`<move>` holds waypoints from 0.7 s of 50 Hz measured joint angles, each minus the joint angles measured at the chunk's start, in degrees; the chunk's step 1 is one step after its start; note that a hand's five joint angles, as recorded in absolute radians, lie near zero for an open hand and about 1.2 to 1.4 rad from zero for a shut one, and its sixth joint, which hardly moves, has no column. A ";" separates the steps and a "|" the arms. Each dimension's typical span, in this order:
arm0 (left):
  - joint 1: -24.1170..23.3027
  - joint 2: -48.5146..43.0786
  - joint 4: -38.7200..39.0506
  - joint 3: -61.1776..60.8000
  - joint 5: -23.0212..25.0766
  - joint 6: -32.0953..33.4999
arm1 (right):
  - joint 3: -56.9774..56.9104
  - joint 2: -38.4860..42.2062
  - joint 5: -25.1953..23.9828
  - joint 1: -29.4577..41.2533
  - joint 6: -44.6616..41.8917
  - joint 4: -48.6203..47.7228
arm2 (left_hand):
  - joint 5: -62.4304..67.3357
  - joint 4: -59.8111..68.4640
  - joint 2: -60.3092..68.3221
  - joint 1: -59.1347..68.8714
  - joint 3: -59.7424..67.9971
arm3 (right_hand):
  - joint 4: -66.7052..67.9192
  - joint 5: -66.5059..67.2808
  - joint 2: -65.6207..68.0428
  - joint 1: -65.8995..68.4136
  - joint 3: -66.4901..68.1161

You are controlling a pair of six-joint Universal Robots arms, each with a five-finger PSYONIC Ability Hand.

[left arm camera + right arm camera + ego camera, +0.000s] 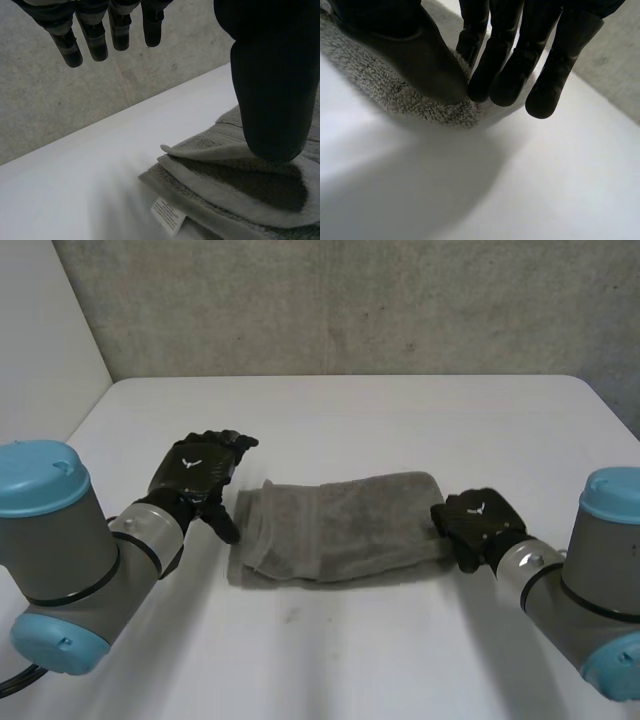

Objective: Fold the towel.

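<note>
Closest in the head view are the grey-jointed, blue-capped left arm (60,550) and right arm (590,580), reaching in over the flat white counter (400,410). Between them lies the grey terry towel (335,525), already folded into a long band across the counter's middle. The black left hand (200,472) hangs just beside one short end of the band, and the black right hand (478,527) sits on the other. In the left wrist view that hand's fingers (92,40) are straight and slightly spread, raised clear of the cloth. Its thumb (275,90) hangs over the layered end without pinching it, and a small white care label (168,214) pokes from the lowest layer. In the right wrist view the thumb (420,65) and fingers (502,70) close together on the fluffy end edge, pinching it. The step in hand looks like the end-to-end fold: one end is gripped, the other not. Next, I judge, the left hand backs away open and empty while the right alone carries its edge across toward the left end.
</note>
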 measured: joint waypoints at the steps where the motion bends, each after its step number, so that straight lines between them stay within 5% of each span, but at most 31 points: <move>1: 0.10 0.12 -0.02 -0.10 -0.02 0.00 | -0.84 -0.04 0.47 0.13 -0.36 -0.01 | 0.00 0.00 0.00 0.00 0.00 | 0.00 0.06 0.00 -0.03 0.00; 20: 0.89 0.78 -0.09 -0.92 -0.05 0.00 | -7.74 0.66 1.25 5.26 6.05 0.39 | 0.00 0.00 -0.10 -0.04 -0.01 | 0.00 0.44 0.00 0.43 0.00; 35: 6.57 7.86 -0.38 -0.91 -1.64 -4.67 | -34.72 14.78 -5.26 26.07 5.39 7.26 | 0.00 0.00 0.00 0.00 0.00 | 0.00 0.45 0.00 0.54 0.00</move>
